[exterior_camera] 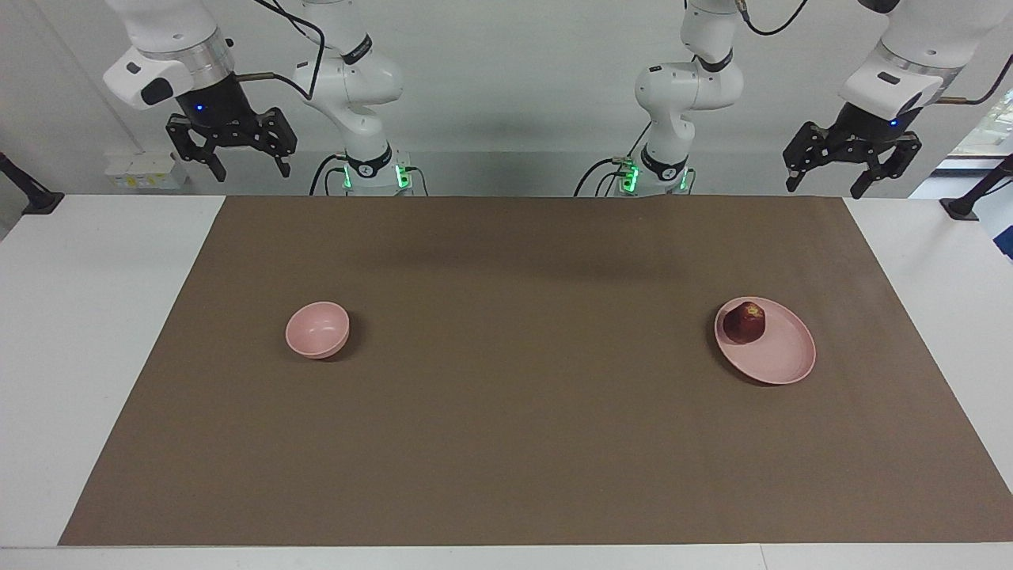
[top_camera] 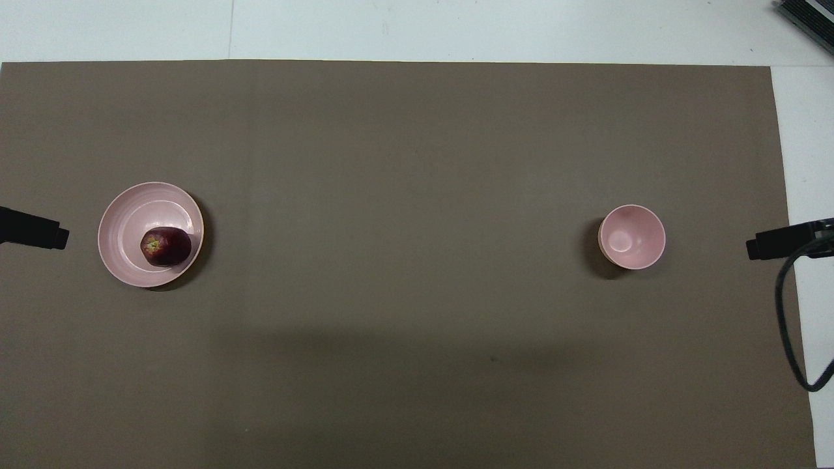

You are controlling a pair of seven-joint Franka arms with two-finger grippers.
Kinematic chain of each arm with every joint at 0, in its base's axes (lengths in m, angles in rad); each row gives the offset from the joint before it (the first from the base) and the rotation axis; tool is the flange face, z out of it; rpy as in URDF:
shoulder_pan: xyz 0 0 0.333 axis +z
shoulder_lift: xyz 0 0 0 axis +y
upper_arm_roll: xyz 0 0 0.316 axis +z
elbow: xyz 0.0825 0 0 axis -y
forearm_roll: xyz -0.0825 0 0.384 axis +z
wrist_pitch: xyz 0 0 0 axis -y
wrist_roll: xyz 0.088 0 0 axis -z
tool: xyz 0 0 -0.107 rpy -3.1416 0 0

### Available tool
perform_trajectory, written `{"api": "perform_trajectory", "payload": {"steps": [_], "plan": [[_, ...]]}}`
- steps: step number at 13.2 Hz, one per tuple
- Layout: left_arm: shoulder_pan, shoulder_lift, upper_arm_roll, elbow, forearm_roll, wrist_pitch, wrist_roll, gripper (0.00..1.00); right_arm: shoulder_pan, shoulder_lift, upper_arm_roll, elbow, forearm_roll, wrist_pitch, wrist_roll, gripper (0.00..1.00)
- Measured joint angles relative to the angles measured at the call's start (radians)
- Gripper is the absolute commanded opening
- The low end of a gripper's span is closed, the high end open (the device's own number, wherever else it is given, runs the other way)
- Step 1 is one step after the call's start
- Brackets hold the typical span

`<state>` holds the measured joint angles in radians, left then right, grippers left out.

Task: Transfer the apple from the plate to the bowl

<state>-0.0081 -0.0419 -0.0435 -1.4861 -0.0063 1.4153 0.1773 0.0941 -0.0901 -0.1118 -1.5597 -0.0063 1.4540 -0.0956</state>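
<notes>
The dark red apple (exterior_camera: 745,321) (top_camera: 166,246) lies on the wide pale pink plate (exterior_camera: 779,356) (top_camera: 133,218), on the part nearer the robots, toward the left arm's end of the table. The small deep pink bowl (exterior_camera: 317,329) (top_camera: 632,236) stands empty toward the right arm's end. My left gripper (exterior_camera: 825,188) is open and empty, raised near its base above the table's edge. My right gripper (exterior_camera: 251,172) is open and empty, raised likewise. Both arms wait. Only their dark tips show at the edges of the overhead view.
A brown mat (exterior_camera: 514,396) covers most of the white table (exterior_camera: 95,317); plate and bowl stand on it, far apart. A black cable (top_camera: 791,312) hangs by the right arm's end.
</notes>
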Motion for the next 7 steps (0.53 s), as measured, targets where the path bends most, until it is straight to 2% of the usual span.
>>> {"api": "perform_trajectory", "payload": {"steps": [7], "plan": [[0.0, -0.002, 0.001, 0.0, 0.001, -0.002, 0.0, 1.0, 0.0, -0.001, 0.0, -0.001, 0.0, 0.0, 0.031, 1.0]]}}
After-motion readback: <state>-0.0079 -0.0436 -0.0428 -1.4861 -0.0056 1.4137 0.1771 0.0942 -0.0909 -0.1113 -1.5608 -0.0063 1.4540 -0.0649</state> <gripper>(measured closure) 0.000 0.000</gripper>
